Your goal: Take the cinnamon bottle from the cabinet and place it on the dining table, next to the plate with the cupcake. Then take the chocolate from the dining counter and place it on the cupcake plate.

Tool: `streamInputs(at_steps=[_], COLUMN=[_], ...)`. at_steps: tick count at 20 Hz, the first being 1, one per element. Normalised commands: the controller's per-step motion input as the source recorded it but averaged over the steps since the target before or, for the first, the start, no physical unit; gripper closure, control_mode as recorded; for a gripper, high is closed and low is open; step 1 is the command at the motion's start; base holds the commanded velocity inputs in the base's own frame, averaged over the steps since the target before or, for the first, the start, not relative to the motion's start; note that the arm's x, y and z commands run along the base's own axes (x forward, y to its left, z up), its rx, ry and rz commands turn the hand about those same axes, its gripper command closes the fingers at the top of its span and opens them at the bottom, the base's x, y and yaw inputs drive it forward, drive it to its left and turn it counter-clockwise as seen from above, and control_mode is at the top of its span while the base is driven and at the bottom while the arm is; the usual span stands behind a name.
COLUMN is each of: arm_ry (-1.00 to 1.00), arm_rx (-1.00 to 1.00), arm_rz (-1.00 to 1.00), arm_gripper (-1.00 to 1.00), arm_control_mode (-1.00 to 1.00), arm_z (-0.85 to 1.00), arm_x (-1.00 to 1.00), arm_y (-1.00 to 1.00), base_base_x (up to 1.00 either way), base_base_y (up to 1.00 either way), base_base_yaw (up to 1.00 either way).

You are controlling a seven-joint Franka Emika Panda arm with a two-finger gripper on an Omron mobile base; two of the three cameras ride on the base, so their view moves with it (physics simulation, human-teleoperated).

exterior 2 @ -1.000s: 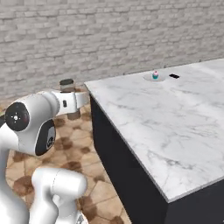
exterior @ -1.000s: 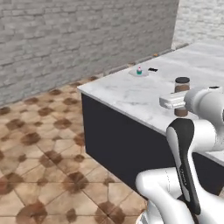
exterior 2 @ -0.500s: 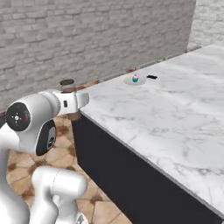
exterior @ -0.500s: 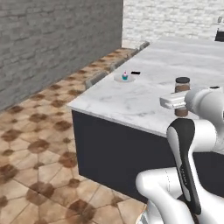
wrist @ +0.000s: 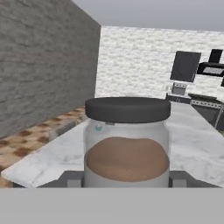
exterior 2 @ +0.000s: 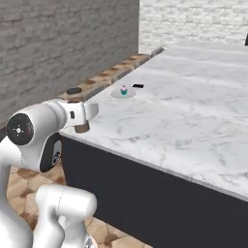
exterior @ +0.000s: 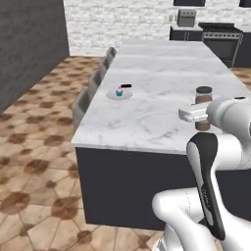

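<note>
Swung view, now along the dining table (exterior: 162, 93); tool (exterior: 202, 113) still clenched on the cinnamon bottle (wrist: 127, 142).

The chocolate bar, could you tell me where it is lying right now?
The chocolate lies on the dining table, just beyond the plate with the cupcake, near its left edge.

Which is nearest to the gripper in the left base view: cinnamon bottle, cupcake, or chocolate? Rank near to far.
1. cinnamon bottle: held in the gripper, at the table's right.
2. cupcake: on the plate, off to the left.
3. chocolate: just beyond the cupcake, close behind it in the ranking.
</note>
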Motion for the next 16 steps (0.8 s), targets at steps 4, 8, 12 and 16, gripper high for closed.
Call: streamInputs(at_steps=[4, 8, 12, 16], arm_ry=[0.0, 0.0, 0.0, 0.0], arm_rx=[0.0, 0.0, 0.0, 0.0], arm_rz=[0.0, 0.0, 0.0, 0.0], arm_gripper=[1.0, 1.0, 1.0, 1.0], arm_control_mode=[1.0, 1.0, 1.0, 1.0], arm_z=[0.0, 0.0, 0.0, 0.0], arm_x=[0.0, 0.0, 0.0, 0.0], arm_y=[0.0, 0.0, 0.0, 0.0], base_base_x=[0.01, 0.0, 0.0, 0.0], base_base_y=[1.0, 1.0, 1.0, 1.0], base_base_yaw=[-0.53, -0.49, -0.49, -0.5])
